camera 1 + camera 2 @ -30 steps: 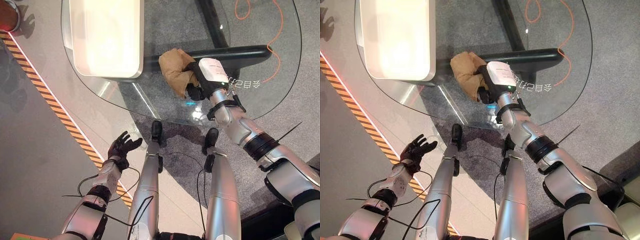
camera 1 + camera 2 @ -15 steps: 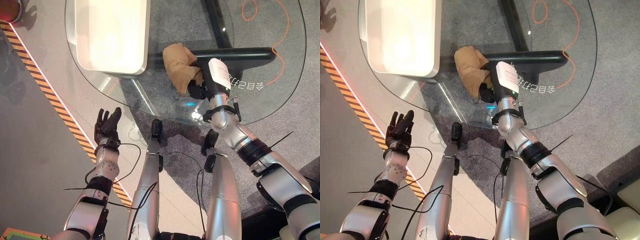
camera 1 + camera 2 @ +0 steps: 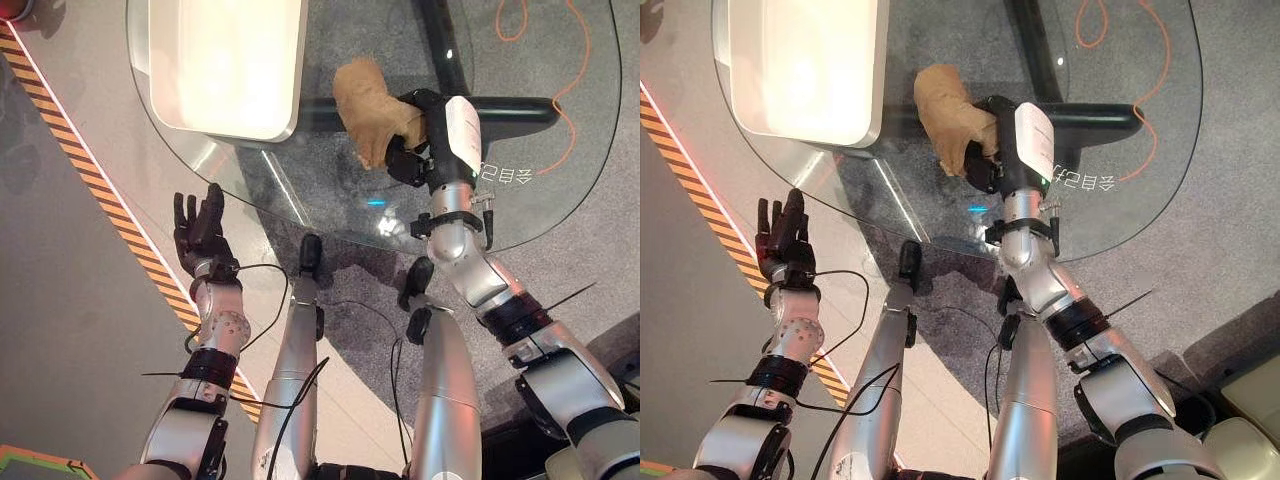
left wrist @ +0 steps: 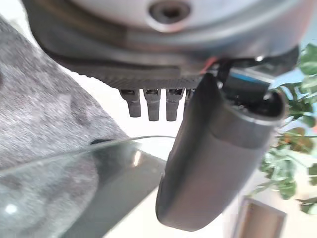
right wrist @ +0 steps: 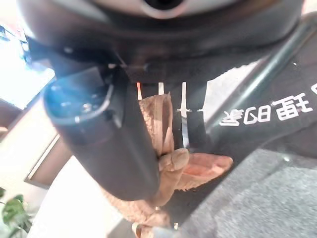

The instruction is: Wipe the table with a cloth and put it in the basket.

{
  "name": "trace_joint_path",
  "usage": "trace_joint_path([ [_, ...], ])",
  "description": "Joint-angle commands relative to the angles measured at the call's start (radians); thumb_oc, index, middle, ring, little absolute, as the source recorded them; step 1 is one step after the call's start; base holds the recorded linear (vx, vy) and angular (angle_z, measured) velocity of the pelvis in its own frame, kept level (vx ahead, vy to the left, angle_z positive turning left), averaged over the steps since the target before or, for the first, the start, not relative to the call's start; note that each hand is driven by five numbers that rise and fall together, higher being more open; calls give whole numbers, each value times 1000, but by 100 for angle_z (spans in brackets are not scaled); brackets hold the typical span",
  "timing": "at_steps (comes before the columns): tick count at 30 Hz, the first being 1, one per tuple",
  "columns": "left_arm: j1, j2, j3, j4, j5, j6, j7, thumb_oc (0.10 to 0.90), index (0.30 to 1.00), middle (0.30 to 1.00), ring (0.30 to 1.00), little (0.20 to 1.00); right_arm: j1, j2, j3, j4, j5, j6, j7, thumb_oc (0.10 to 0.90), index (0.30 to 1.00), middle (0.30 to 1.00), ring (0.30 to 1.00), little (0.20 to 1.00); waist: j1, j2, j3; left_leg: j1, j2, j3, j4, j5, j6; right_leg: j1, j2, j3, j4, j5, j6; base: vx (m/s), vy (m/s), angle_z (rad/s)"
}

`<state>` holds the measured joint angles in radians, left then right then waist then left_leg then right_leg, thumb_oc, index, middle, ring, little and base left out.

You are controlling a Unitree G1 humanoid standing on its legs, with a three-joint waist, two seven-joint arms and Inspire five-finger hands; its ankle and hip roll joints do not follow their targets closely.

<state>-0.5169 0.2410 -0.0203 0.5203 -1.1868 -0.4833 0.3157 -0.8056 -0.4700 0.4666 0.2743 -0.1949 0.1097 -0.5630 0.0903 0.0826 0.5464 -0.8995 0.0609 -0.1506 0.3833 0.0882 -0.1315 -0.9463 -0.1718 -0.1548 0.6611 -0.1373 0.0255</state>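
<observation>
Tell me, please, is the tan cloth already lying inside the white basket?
No, the tan cloth is clutched in the right hand above the glass table, beside the white basket.

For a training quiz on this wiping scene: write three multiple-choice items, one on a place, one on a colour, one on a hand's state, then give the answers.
1. Where is the cloth?
A. in the basket
B. above the glass table, in the right hand
C. on the floor

2. What colour is the cloth?
A. tan
B. blue
C. white

3. How is the left hand?
A. curled round the cloth
B. pressing on the table
C. open, held off the table's edge, holding nothing

Answers:
1 B: the cloth is above the glass table, beside the white basket, gripped by the right hand.
2 A: it shows tan in both eye views and the right wrist view.
3 C: its fingers are straight and spread above the floor.
</observation>
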Motion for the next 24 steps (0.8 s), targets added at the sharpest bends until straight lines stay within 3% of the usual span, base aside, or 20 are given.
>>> trace_joint_path([
  [1,18,63,82,-111,108,-114,-42,800,900,900,900,900,-56,49,-78,-261,-57,-169,-56,100,300,300,300,200,8,-22,-26,10,-111,99,62,-81,138,28,108,12,-91,55,-15,0,0,0],
  [8,68,21,75,-304,197,-113,-39,800,900,900,900,900,18,71,-138,-359,-71,-234,-35,100,300,300,300,200,8,-24,-26,7,-115,95,72,-89,144,29,110,11,-82,51,-16,0,0,0],
  [15,88,7,56,-434,227,-90,-19,800,900,900,900,900,40,78,-163,-414,-68,-250,-21,100,300,300,300,200,5,-26,-26,6,-116,95,74,-89,147,28,113,13,-82,53,-14,0,0,0],
  [22,108,22,13,-569,299,-29,-107,800,900,900,900,900,84,76,-190,-475,-22,-284,17,100,300,300,300,200,-3,-25,-26,18,-116,101,63,-86,148,42,112,15,-101,63,-10,0,0,0],
  [24,112,34,-4,-598,286,11,-178,800,900,900,900,900,108,81,-202,-493,-4,-317,27,100,300,300,300,200,-8,-22,-26,20,-116,103,62,-87,149,41,110,16,-100,66,-7,0,0,0],
])
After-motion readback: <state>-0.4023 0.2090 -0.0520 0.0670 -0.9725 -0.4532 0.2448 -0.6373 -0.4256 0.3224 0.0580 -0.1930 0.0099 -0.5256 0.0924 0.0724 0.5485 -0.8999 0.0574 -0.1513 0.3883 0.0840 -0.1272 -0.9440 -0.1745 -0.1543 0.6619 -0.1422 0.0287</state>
